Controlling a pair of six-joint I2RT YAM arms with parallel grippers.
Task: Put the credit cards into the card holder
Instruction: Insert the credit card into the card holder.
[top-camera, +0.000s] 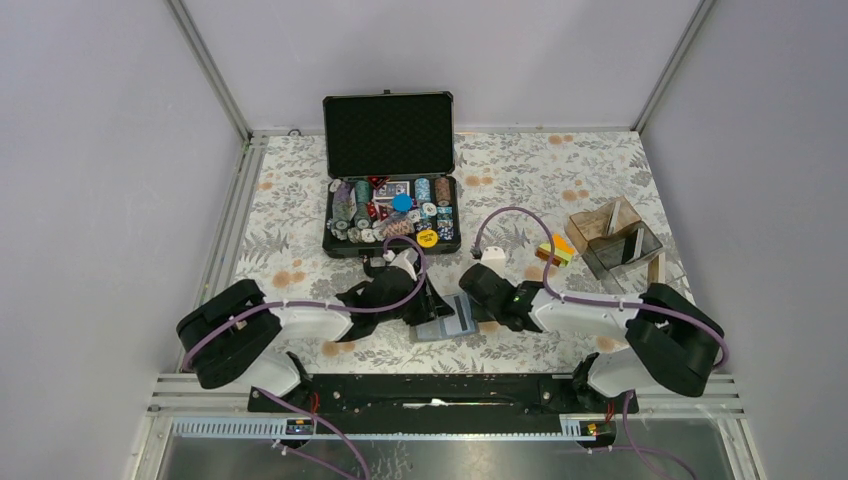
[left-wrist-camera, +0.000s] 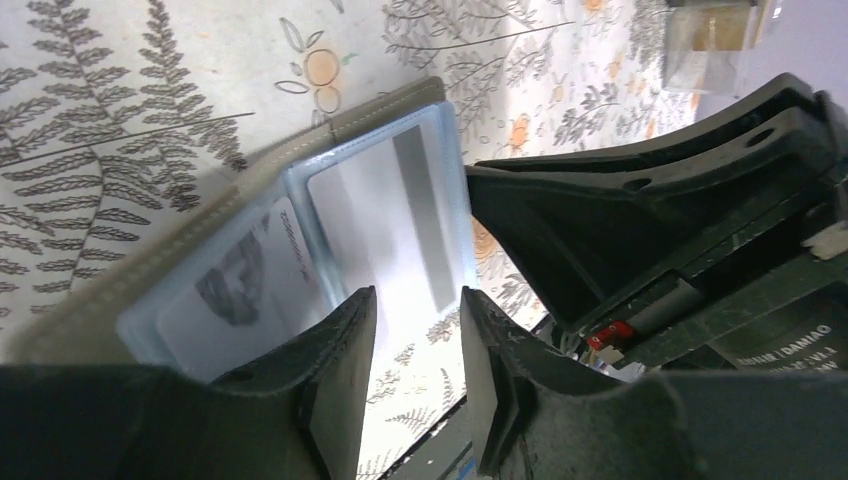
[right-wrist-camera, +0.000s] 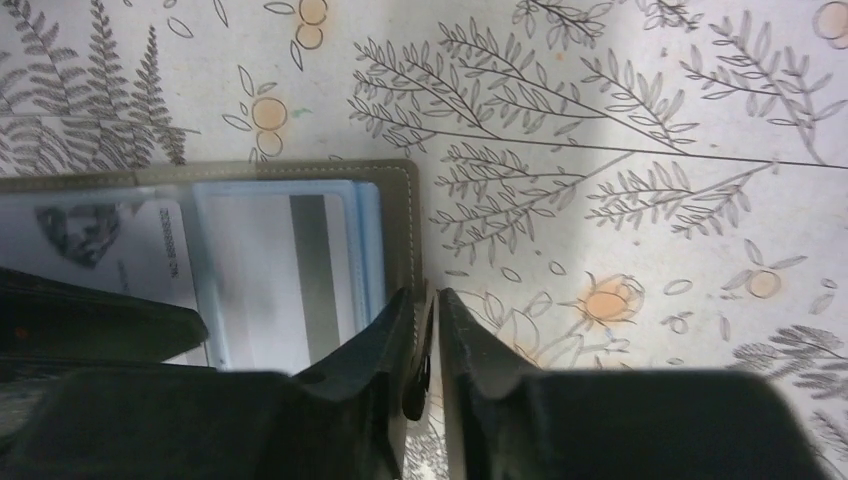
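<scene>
The flat grey bifold card holder (top-camera: 447, 323) lies open between both pincers, its long axis running left to right. The right gripper (right-wrist-camera: 427, 305) pinches its stitched right edge. The left gripper (left-wrist-camera: 417, 312) straddles the light-blue panel, jaws apart. The orange, yellow and green blocks sit beyond, rightward, nearer the right arm.

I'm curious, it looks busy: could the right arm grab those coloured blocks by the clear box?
Probably not yet: the right gripper is shut on the edge of the card holder. Once it lets go, the way to the coloured blocks looks free.
</scene>
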